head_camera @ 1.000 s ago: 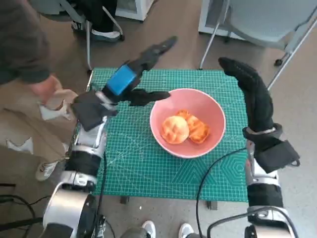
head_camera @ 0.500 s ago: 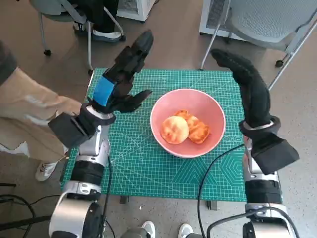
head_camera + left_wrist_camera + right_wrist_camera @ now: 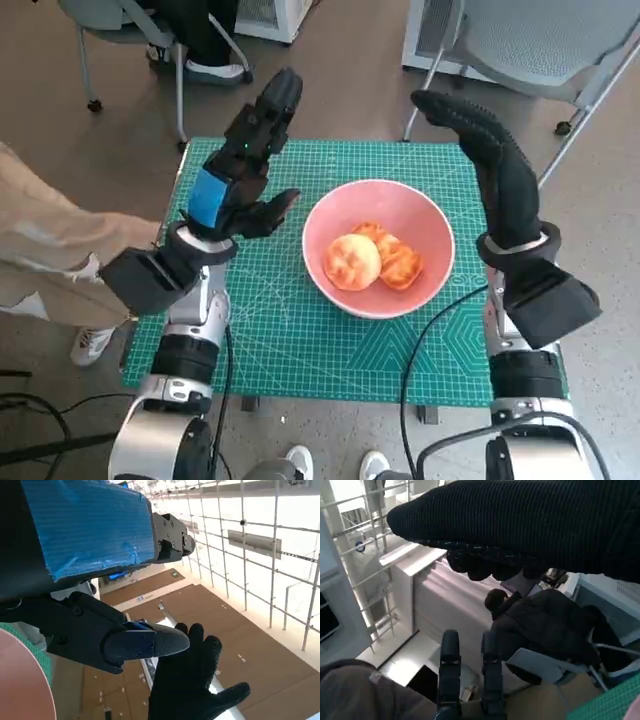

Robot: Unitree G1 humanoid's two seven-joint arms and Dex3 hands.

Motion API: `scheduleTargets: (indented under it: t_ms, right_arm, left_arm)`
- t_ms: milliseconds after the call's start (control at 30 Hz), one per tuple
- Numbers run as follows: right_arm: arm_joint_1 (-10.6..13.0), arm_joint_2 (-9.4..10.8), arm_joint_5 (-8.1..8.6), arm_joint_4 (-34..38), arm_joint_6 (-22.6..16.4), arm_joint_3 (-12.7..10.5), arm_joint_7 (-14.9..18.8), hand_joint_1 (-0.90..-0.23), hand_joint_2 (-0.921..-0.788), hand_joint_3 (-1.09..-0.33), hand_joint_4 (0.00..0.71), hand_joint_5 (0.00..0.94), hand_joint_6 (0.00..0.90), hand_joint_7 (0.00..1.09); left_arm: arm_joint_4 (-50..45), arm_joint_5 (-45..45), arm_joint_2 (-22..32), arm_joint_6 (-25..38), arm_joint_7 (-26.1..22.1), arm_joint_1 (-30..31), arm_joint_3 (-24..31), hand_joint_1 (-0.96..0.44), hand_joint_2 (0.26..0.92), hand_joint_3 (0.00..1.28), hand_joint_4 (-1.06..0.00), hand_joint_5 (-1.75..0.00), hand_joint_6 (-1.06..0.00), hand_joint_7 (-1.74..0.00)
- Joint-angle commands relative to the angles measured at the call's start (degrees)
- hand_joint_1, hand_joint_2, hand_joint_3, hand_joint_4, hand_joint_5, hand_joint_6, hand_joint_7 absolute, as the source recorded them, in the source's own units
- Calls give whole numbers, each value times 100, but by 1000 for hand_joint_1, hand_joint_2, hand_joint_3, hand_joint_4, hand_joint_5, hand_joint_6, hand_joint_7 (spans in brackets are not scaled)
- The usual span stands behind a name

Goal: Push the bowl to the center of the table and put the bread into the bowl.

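Both forearms are raised over the table [image 3: 300,350]. The left hand [image 3: 240,175] points toward the far edge, its fingers spread and holding nothing. The right hand [image 3: 495,165] stands upright near the right edge, fingers extended, also empty. The pink bowl [image 3: 425,225] sits between the hands, near the middle, touching neither. The bread [image 3: 375,260] lies inside it.

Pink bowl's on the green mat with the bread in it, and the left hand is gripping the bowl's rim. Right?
Not quite. The head view shows the left hand open beside the pink bowl, holding nothing and clear of its rim. The bread is in the bowl on the green mat, as you said.
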Motion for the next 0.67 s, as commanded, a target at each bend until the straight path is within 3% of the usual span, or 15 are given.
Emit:
scheduleTargets:
  t_ms: [33,667]
  right_arm:
    - [-3,-7,29,107,28,-1,77,-715,-921,-842,162,5,-1,436]
    - [-48,-25,-50,52,82,-1,-27,-717,-921,-839,166,5,-1,437]
  left_arm:
    - [-152,7,-9,21,44,134,15,-706,921,449,-19,-5,-158,0]
    - [-303,-37,-47,164,-30,207,-26,-706,921,482,-20,-3,-129,0]
